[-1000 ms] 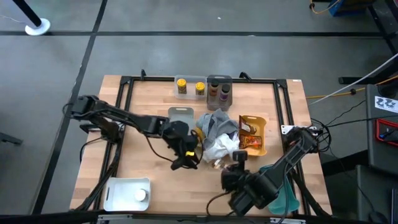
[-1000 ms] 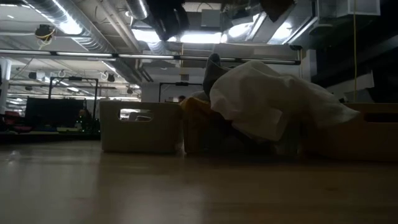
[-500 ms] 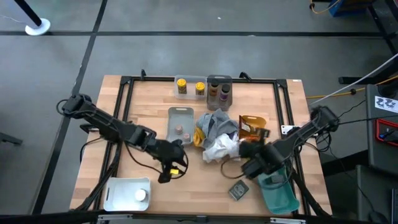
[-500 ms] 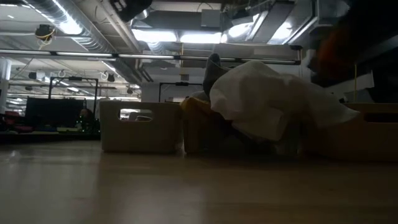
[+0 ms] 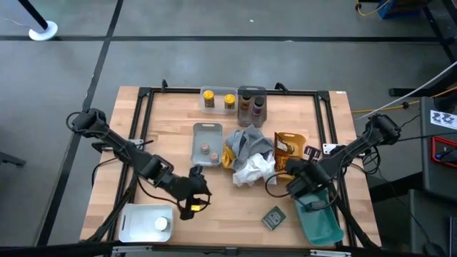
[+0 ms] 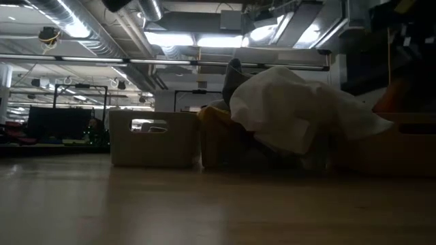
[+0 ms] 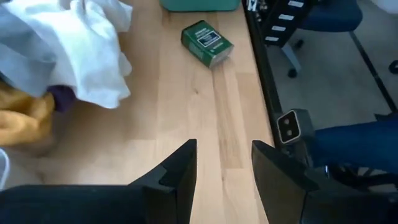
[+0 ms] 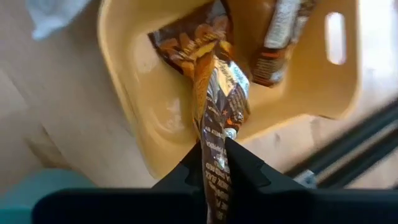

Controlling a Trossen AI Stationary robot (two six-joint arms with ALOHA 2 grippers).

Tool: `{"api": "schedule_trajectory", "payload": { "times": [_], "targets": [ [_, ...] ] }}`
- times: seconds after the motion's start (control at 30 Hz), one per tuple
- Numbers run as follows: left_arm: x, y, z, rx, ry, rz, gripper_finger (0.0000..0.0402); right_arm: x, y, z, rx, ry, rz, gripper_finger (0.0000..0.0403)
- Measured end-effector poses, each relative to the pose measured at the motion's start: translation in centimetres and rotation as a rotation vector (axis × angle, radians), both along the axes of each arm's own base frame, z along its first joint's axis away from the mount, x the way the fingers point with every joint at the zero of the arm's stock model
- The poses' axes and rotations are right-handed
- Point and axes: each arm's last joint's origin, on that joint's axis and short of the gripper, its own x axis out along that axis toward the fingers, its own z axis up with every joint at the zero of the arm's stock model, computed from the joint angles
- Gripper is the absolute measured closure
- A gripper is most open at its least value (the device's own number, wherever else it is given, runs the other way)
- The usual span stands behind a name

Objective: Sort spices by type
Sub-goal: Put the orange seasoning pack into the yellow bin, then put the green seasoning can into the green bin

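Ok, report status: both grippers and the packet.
Left gripper open, empty, over bare table near the green tin. Right gripper shut on a brown packet above the yellow tray. Nothing blocking the tray.

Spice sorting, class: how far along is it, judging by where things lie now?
Done: yellow jars and dark jars stand in trays, small pots in the grey tray. In hand: the right hand grips a brown packet over the yellow tray. Left: the green tin lying loose; the left hand is open.
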Motion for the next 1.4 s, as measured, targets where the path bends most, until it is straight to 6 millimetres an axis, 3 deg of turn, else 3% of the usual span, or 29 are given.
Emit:
{"api": "schedule_trajectory", "payload": {
  "times": [0.27,0.53,0.87,1.1,1.4],
  "targets": [
    [-1.1,-1.7,0.2,0.062,-0.092,0.139,0.0266,0.2,0.1,-0.6,-0.002,-0.024,0.014,0.0355],
    [-1.7,-2.6,0.4,0.074,-0.124,0.143,0.0266,0.4,0.2,-0.6,0.019,-0.041,0.012,0.0351],
    [-1.7,-2.7,0.4,0.072,-0.132,0.139,0.0266,0.3,0.2,-0.5,0.032,-0.033,-0.018,0.0244],
    [-1.7,-2.6,0.4,0.074,-0.132,0.143,0.0266,0.4,0.6,2.4,0.096,0.018,0.014,0.0203],
    [-1.7,-2.6,0.4,0.065,-0.132,0.157,0.0266,1.9,1.5,6.4,0.199,-0.175,-0.027,0.0203]
  ]
}}
